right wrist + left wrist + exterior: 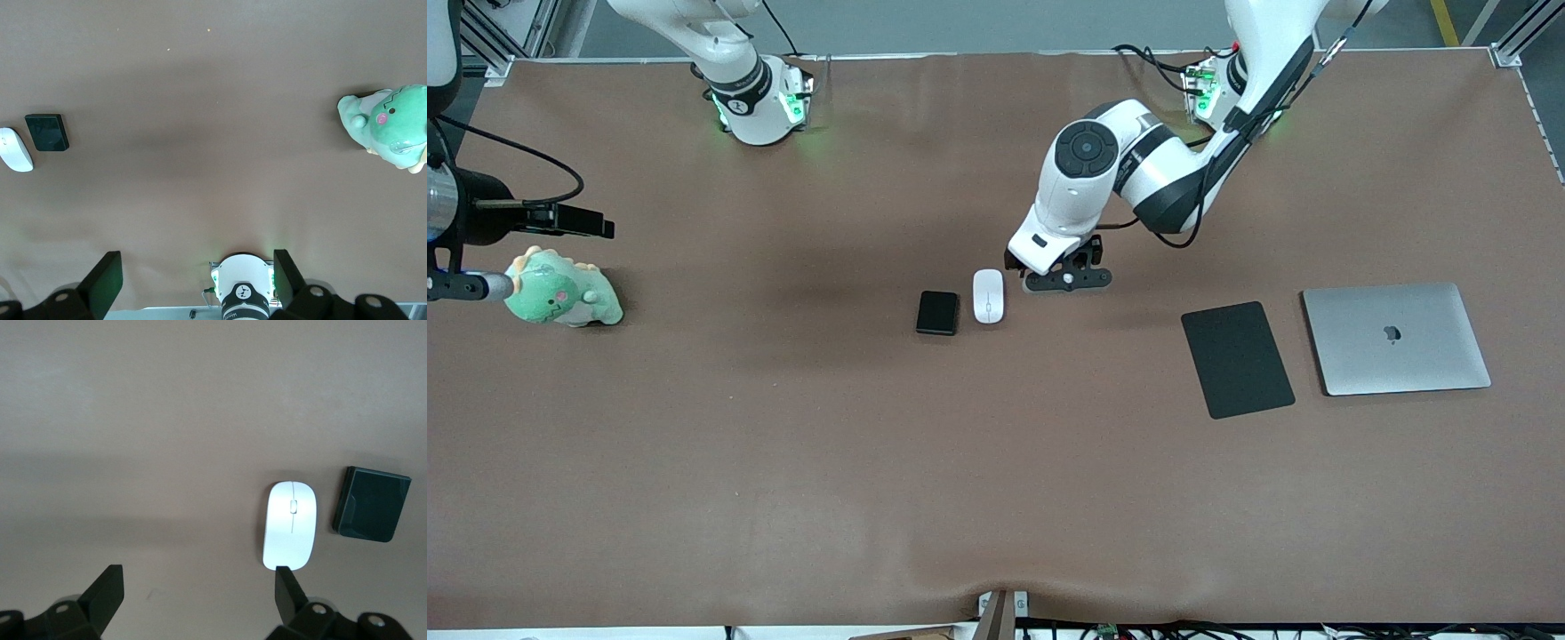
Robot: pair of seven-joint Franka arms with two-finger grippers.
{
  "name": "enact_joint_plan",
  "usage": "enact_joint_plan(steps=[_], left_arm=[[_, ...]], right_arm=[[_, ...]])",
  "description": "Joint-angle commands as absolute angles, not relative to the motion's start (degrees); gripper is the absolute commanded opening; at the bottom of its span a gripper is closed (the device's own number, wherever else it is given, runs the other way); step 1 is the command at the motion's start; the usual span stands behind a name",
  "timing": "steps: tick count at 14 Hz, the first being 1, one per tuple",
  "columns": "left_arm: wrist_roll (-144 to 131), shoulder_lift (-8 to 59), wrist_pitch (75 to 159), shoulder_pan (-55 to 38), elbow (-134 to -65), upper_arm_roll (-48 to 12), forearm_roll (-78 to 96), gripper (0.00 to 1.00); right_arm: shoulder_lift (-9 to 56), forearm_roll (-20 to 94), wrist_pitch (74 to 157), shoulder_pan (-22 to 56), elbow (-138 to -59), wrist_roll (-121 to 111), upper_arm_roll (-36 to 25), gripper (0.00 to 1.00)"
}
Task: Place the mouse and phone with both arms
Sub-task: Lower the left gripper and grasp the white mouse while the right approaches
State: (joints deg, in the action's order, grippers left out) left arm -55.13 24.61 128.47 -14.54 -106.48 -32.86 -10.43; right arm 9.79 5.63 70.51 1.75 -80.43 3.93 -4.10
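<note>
Hovering well above the worktop, to the side of the mouse (988, 296), left tool (1060, 270) spread wide and holding nothing; phone (937, 313) flat on the worktop (783, 444) beside mouse. Needs sliding over and down, straddling the mouse, then closing gently. Right tool (193, 280) waiting, spread wide, up high

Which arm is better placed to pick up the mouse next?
Left. The left gripper hangs open above and to the side of the mouse, while the right gripper, also open, is up at the right arm's end of the table.
</note>
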Motion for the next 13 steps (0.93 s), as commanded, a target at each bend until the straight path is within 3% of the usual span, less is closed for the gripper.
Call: enact_joint_plan(steps=[1, 7, 13], left_arm=[[-57.13, 29.43, 128.50, -16.69, -101.79, -32.78, -12.13, 1.00], [-61.41, 35.85, 134.02, -19.24, -100.20, -32.52, -17.73, 1.00], [-67.59, 43.76, 134.91, -24.25, -93.88, -31.12, -23.55, 1.00]], right_arm=[[10.28, 6.50, 70.57, 1.76, -80.07, 5.01, -4.04, 1.00], [13.00, 6.68, 70.14, 6.05, -80.33, 4.39, -3.78, 1.00], [13.01, 6.94, 69.43, 7.38, -83.32, 5.01, -3.78, 1.00]])
